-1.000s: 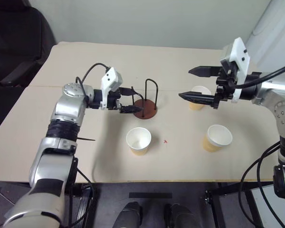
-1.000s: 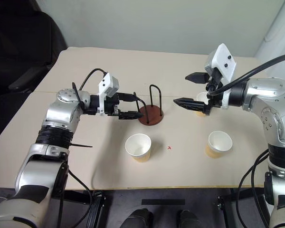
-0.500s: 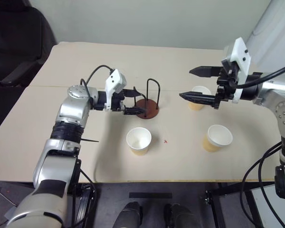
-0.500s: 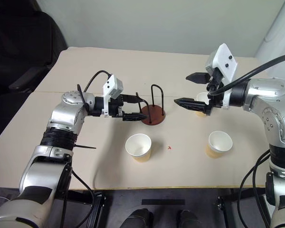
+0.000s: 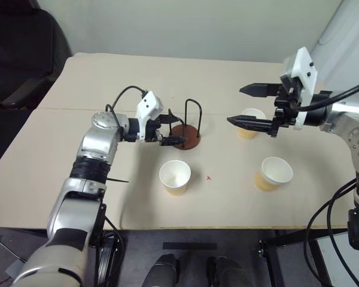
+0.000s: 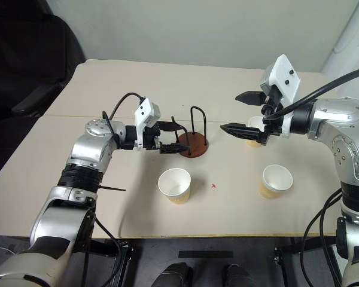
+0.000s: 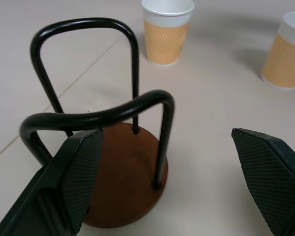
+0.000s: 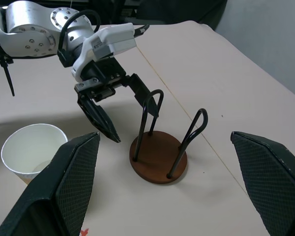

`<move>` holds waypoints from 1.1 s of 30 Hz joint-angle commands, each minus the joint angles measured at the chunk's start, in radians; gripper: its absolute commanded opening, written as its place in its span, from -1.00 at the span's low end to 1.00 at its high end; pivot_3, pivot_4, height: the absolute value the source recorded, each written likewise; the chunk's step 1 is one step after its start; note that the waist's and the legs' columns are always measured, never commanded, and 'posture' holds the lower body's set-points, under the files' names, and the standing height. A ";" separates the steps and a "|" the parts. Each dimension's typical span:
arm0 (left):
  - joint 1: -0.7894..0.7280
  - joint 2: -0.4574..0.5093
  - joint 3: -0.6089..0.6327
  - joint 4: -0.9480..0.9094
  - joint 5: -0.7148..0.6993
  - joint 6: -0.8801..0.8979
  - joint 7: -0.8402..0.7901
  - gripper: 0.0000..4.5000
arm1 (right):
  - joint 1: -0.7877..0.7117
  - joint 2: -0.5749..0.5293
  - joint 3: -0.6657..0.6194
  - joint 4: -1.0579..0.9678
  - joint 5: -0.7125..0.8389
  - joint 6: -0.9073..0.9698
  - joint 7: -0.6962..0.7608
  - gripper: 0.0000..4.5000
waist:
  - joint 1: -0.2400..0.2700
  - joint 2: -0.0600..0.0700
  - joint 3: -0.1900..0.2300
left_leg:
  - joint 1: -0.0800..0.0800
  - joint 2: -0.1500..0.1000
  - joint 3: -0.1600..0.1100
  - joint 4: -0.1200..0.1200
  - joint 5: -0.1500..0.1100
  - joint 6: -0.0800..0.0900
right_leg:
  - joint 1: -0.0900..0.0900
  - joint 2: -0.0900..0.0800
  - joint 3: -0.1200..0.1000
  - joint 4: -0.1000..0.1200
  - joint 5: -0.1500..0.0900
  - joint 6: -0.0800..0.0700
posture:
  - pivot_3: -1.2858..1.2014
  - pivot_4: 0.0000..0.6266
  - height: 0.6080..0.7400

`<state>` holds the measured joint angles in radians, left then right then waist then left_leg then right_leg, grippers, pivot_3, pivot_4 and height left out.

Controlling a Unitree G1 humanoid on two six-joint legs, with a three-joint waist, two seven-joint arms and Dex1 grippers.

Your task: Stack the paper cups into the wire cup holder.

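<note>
While both end effectors are hanging wide open and empty, I'm risking the left end effector [image 5: 172, 127] knocking the wire cup holder [image 5: 185, 136] across the counter [image 5: 227, 191].

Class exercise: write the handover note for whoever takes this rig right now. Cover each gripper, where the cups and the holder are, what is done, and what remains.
Left gripper: open, empty, fingers straddling the near wire loop of the wire cup holder.
Right gripper: open, empty, raised near the far cup.
Near-centre cup and right cup stand upright on the table.
Done: nothing, holder empty.
Left: stack all three cups in the holder.
</note>
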<state>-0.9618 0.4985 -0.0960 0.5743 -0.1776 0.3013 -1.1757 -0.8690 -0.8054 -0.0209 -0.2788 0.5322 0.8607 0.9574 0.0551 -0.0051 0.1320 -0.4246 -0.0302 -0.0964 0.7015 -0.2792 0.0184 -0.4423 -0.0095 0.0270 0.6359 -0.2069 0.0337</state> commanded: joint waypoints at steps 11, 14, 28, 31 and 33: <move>-0.017 -0.067 0.031 0.071 -0.003 -0.076 0.090 0.98 | -0.009 -0.013 -0.022 -0.011 0.001 -0.025 -0.008 0.94 | 0.001 0.000 0.000 | 0.000 0.000 0.000 0.000 0.000 0.000 | 0.000 0.000 0.000 0.001 0.000 0.000 | 0.03 -0.52 1.00; -0.013 -0.086 0.031 0.086 -0.007 -0.086 0.099 0.82 | -0.008 -0.012 -0.022 -0.011 0.000 -0.025 -0.010 0.94 | 0.002 0.000 0.000 | 0.000 0.000 0.000 0.000 0.000 0.000 | 0.000 0.000 0.000 0.001 0.000 0.000 | 0.03 -0.52 1.00; -0.012 -0.110 0.032 0.137 -0.006 -0.123 0.078 -0.99 | 0.003 -0.007 -0.027 -0.031 0.010 -0.018 -0.026 0.94 | 0.003 0.001 -0.001 | 0.002 0.000 0.001 0.000 0.000 0.000 | 0.001 0.000 0.001 0.001 0.000 0.000 | 0.03 -0.52 1.00; -0.025 -0.101 0.035 0.138 -0.008 -0.127 0.055 -0.99 | 0.007 -0.007 -0.030 -0.039 0.015 -0.014 -0.030 0.94 | 0.004 0.001 -0.001 | 0.002 0.000 0.001 0.000 0.000 0.000 | 0.001 0.000 0.001 0.002 0.000 0.000 | 0.03 -0.52 1.00; -0.037 -0.094 0.038 0.135 -0.013 -0.123 0.037 -0.99 | 0.011 -0.010 -0.035 -0.047 0.020 -0.009 -0.033 0.94 | 0.004 0.001 -0.001 | 0.002 0.000 0.001 0.000 0.000 0.000 | 0.001 0.000 0.001 0.002 0.000 0.000 | 0.03 -0.52 1.00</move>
<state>-0.9664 0.3961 -0.0745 0.7192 -0.1760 0.1830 -1.1176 -0.8498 -0.8047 -0.0208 -0.2859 0.5362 0.8565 0.9350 0.0586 -0.0045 0.1315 -0.4227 -0.0305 -0.0951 0.7019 -0.2791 0.0184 -0.4412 -0.0094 0.0279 0.6382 -0.2069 0.0338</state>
